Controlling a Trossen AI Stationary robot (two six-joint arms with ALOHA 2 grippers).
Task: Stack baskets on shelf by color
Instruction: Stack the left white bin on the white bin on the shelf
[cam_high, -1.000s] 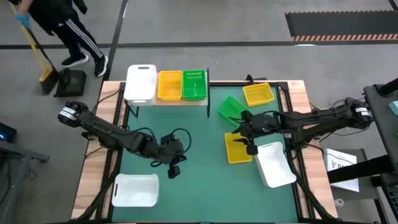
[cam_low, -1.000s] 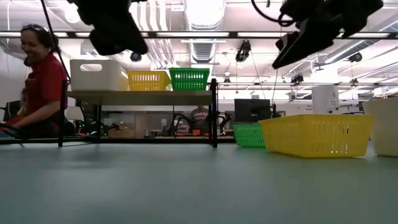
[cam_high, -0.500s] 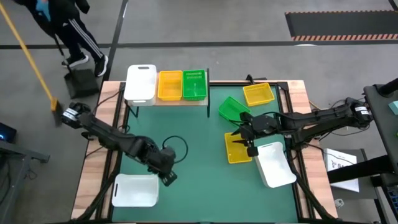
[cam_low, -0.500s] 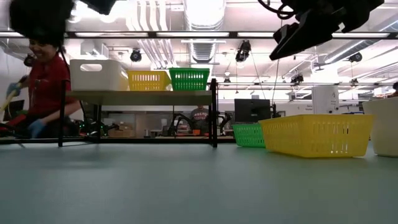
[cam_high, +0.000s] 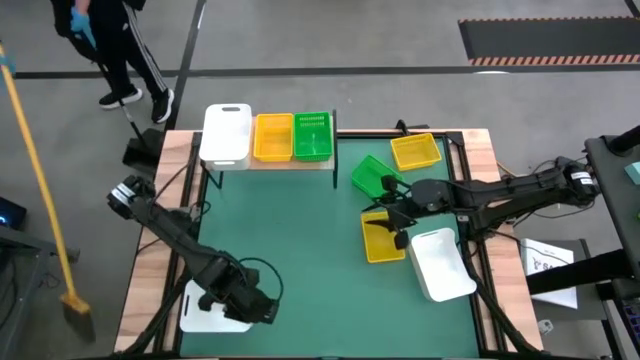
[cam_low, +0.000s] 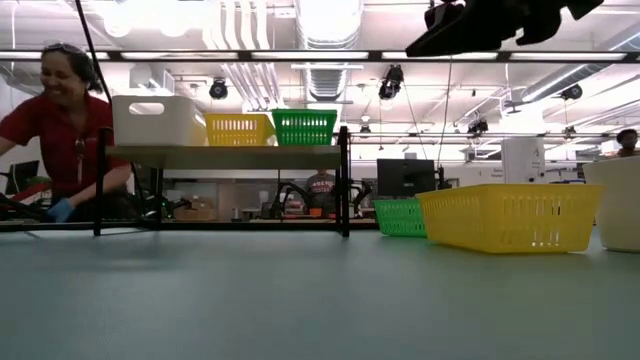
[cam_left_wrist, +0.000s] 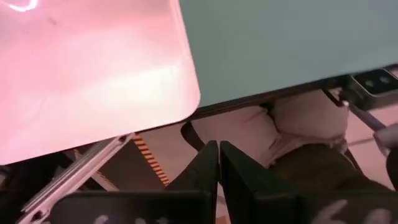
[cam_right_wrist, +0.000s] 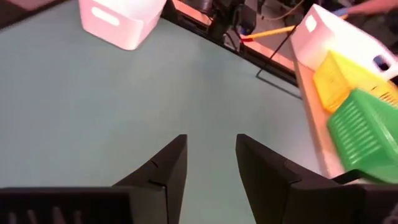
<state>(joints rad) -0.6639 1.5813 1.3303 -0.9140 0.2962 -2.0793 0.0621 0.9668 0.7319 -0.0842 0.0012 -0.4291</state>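
Worktop (cam_high: 300, 260) of green mat framed in pale wood carries everything. At its near left corner lies a white rounded-corner plastic basket (cam_high: 205, 305), and the left claw (cam_high: 262, 313) sits at that basket's right end, just beside it; the left wrist view shows its two dark fingers (cam_left_wrist: 210, 168) pressed together, closed on nothing, with the basket's rim (cam_left_wrist: 93, 74) just ahead. Toward the near right edge a second white plastic basket (cam_high: 440, 265) lies tilted, touching or nearly touching a yellow slotted plastic basket (cam_high: 380, 240) on its left. The right claw (cam_high: 397, 222) hovers above that yellow basket's far end, raised well off the mat, its fingers (cam_right_wrist: 168, 168) spread apart and holding nothing. Just beyond it lies a green slotted plastic basket (cam_high: 372, 175), tipped at an angle, and another yellow slotted basket (cam_high: 415, 151) near the far right corner. Along the far edge stands the light wooden shelf on black posts (cam_high: 290, 163), bearing a white basket (cam_high: 226, 134), a yellow basket (cam_high: 273, 137) and a green basket (cam_high: 313, 136) side by side, left to right. Past the far left corner a person (cam_high: 115, 45) stands on the floor.
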